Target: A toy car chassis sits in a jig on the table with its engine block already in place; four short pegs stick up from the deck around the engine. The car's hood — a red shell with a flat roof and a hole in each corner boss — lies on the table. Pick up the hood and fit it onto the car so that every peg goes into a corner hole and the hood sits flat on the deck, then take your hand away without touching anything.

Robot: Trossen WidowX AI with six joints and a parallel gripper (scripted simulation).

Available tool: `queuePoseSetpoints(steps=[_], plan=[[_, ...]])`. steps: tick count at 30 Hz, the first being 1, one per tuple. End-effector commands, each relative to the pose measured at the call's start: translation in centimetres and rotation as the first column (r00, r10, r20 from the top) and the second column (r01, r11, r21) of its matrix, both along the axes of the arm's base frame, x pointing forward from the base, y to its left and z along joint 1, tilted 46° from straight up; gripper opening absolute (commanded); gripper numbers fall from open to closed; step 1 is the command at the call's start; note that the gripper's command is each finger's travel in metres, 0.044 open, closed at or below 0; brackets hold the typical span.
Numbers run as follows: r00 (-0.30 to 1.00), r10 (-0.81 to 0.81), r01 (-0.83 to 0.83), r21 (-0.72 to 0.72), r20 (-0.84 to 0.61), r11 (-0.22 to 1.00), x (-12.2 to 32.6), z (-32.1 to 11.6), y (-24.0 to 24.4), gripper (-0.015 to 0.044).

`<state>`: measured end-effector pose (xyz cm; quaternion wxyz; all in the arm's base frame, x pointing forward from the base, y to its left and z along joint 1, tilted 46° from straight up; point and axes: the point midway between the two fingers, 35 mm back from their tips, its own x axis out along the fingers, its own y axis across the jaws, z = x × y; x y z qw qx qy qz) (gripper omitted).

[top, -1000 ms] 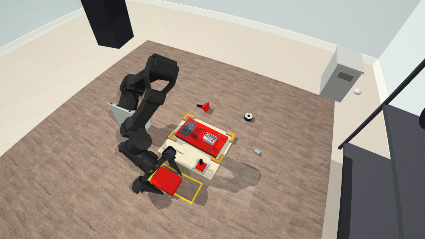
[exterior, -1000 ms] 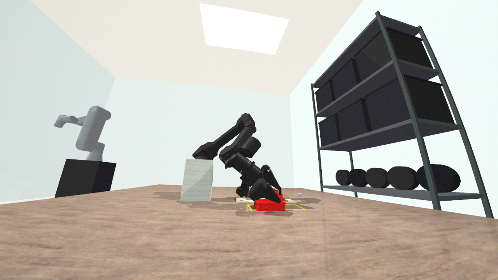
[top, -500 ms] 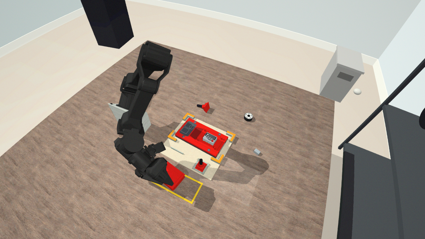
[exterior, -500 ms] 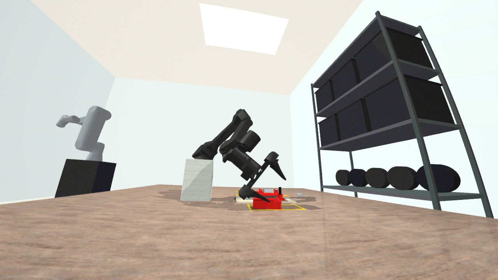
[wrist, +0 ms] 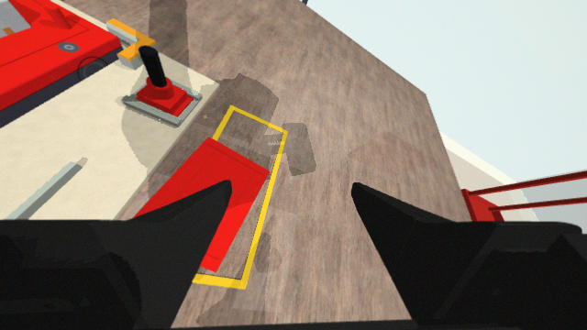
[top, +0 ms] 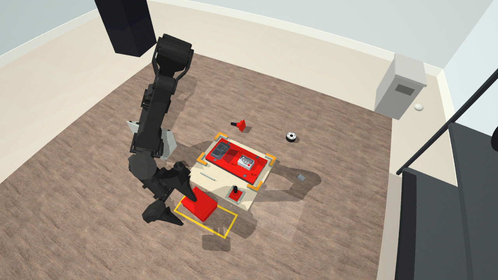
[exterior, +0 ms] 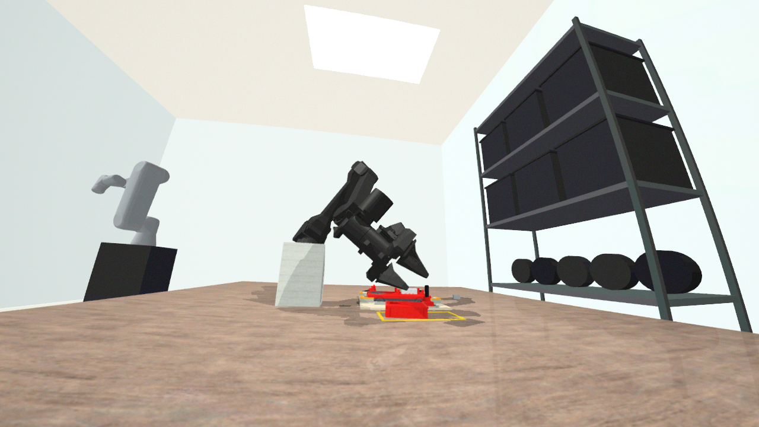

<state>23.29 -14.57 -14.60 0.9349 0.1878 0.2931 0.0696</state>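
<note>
The red hood rests on the table, roof up, over the left part of the yellow outline; its corner holes are hidden. My gripper is open and empty, above the table and to the hood's near-left side. In the wrist view one finger overlaps the hood and the other is over bare wood. The red chassis sits in its jig with the white and grey engine block on the deck. The pegs are small; one red peg shows in the wrist view.
The cream board has orange corner stops, a grey rod and a red piece with an upright black handle. Beyond lie a red, black-handled piece, a wheel and a small grey block.
</note>
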Motion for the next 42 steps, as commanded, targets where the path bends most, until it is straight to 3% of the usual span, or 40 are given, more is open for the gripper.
queuePoseSetpoints(steps=[1,6,10,15,20,21,32,38,40,42], plan=[[0.849,-0.343,0.529,0.649,-0.402,0.546,-1.7,2.0,-1.1,0.044],[0.737,-0.34,0.665,0.716,-0.585,0.211,-2.4,2.8,-1.3,0.044],[0.643,-0.281,0.726,0.684,-0.713,-0.074,-3.0,3.3,-1.5,0.044],[0.535,-0.148,0.734,0.544,-0.832,-0.406,-3.6,4.1,-1.6,0.044],[0.45,0.03,0.673,0.317,-0.892,-0.669,-4.1,4.7,-1.7,0.044],[0.693,-0.323,0.703,0.703,-0.644,0.106,-2.7,2.4,-1.2,0.044],[0.693,-0.323,0.703,0.703,-0.644,0.106,-2.7,2.4,-1.2,0.044],[0.693,-0.323,0.703,0.703,-0.644,0.106,-2.7,2.4,-1.2,0.0282],[0.698,-0.308,0.707,0.691,-0.647,0.151,-2.4,2.1,-1.2,0.0335],[0.712,-0.258,0.703,0.654,-0.654,0.28,-1.6,1.4,-1.2,0.0387]])
